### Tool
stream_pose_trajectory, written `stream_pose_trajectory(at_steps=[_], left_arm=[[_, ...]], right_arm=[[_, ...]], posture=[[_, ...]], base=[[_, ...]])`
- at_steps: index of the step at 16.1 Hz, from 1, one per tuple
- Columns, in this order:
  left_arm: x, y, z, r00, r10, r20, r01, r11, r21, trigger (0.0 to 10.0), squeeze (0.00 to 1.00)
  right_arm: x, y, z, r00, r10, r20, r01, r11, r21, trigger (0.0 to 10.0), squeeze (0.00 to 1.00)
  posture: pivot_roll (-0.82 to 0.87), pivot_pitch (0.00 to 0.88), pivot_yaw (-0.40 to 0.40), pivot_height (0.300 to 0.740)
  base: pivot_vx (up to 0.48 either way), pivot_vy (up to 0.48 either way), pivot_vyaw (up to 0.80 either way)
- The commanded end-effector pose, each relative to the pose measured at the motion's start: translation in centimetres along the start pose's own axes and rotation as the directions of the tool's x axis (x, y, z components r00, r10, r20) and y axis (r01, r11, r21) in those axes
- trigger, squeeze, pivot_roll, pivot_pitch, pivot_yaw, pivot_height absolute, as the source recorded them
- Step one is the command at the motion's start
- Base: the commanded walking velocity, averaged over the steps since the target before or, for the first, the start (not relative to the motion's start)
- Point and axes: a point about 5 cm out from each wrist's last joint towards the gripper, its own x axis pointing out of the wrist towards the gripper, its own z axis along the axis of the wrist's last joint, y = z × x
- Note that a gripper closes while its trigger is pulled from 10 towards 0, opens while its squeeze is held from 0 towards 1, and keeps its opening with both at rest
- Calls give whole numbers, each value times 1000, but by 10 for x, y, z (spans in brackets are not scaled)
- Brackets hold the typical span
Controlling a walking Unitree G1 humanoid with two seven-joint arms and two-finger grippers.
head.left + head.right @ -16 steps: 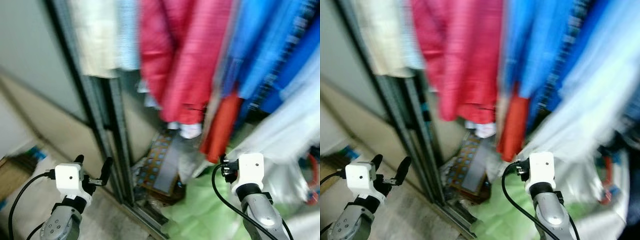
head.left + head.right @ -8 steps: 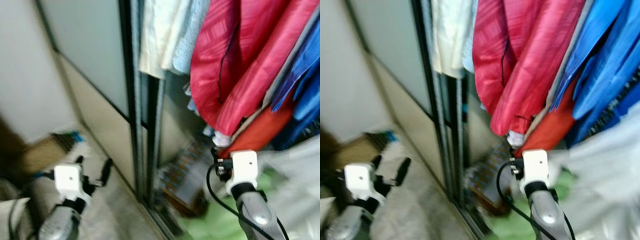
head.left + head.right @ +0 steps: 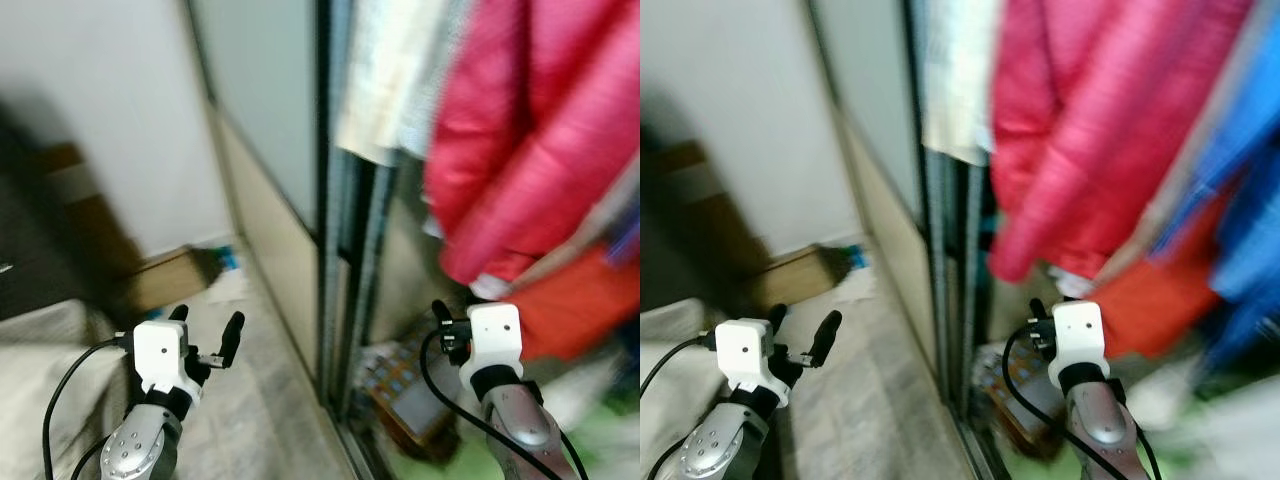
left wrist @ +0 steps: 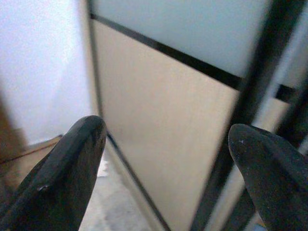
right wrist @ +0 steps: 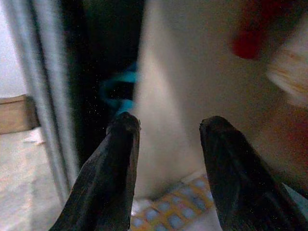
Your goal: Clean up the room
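2 grippers are up in front of the robot and neither one is holding anything, so this looks like the scouting part of the tidy-up, not a grab. Using the wardrobe's sliding door frame [image 3: 335, 250] as the landmark: the left gripper [image 3: 205, 333] sits on the room side of that frame, over bare floor [image 3: 255, 400], fingers spread apart and empty, and its wrist cam just looks at the beige door panel [image 4: 159, 134]. The right gripper [image 5: 168, 168] is on the closet side of the frame, fingers parted with nothing between them, aimed low into the wardrobe. The stuff that probably needs tidying is the pile at the bottom of the closet, just past the frame: a flat patterned thing with blue squares on orange [image 3: 405, 385] lying on the closet floor below the hanging red coat [image 3: 520, 150]. My guess is that's the nearest candidate, and it lies ahead of and below the right gripper, so the right arm is clearly the closer one; the left would have to cross the frame to get there. Its long side seems to run away from the frame into the closet, but everything's motion-blurred, so I can't say for sure. A cardboard box [image 3: 170, 280] sits on the room side by the wall.
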Motion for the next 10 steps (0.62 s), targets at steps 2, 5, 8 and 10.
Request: stream_pose_trajectory(at_steps=[2, 5, 8, 10], left_arm=[[-2, 6, 0, 1000, 21, -5, -21, 999, 24, 10000, 0], [0, 5, 1, 1000, 25, 0, -25, 999, 26, 10000, 0], [1, 7, 1, 998, 54, 11, -54, 999, -1, 10000, 0], [2, 6, 2, 998, 64, 13, -64, 998, 4, 10000, 0]], right_arm=[[5, 7, 6, 999, 21, 31, -21, 1000, 10, 10000, 0], [5, 8, 5, 999, 26, 33, -26, 1000, 5, 10000, 0], [4, 8, 6, 999, 26, 42, -27, 1000, 9, 10000, 0], [3, 9, 8, 998, 32, 53, -33, 999, 9, 10000, 0]], posture=[[7, 0, -24, 740], [8, 0, -16, 740], [3, 0, -19, 740], [1, 0, -19, 740]], base=[[0, 0, 800], [0, 0, 800], [0, 0, 733], [0, 0, 209]])
